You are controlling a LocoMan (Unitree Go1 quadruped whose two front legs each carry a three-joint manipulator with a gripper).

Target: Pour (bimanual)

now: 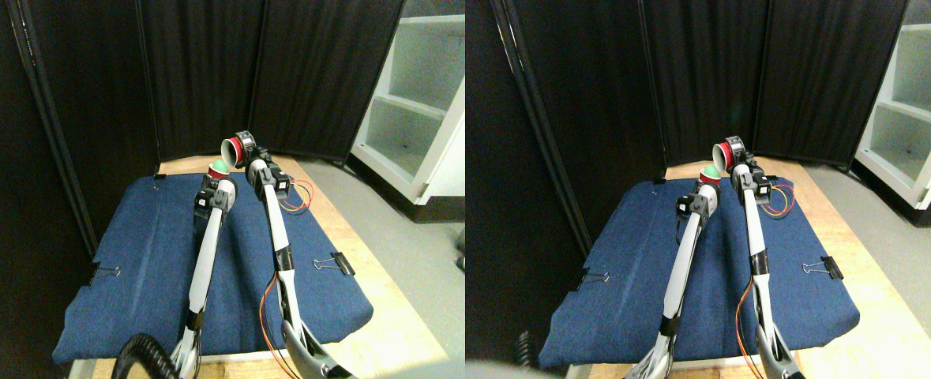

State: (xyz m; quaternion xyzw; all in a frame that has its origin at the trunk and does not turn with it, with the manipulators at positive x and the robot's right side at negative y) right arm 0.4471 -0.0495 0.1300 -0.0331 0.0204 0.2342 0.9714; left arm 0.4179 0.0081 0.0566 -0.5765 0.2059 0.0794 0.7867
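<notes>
While no writing is legible anywhere, we count two cups, two manipulators, two binder clips. Right gripper [244, 147] holds red cup [231, 151] tipped sideways, mouth toward left, above far edge of blue cloth [141, 268]. Left gripper [220, 180] carries second cup [218, 168] (green ball on top) just below. We cannot tell jaw spread on either. Binder clip [334, 263] at cloth's right edge.
</notes>
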